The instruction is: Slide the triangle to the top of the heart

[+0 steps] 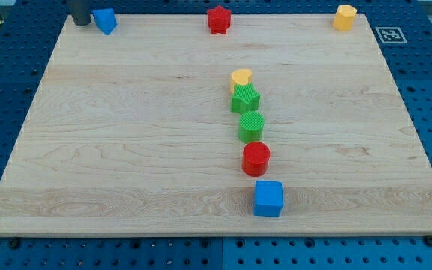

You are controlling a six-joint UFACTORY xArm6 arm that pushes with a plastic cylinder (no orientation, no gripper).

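Note:
The blue triangle block (105, 20) lies at the board's top left corner. My tip (81, 22) stands just to its left, close to it; I cannot tell if they touch. The yellow heart block (241, 77) lies near the middle of the board, at the top of a column of blocks. Below the heart sit a green star (245, 98), a green round block (251, 126), a red cylinder (256, 158) and a blue cube (268, 198).
A red star block (218, 19) lies at the top edge, in the middle. A yellow hexagon block (344, 16) lies at the top right corner. The wooden board (126, 150) rests on a blue pegboard table.

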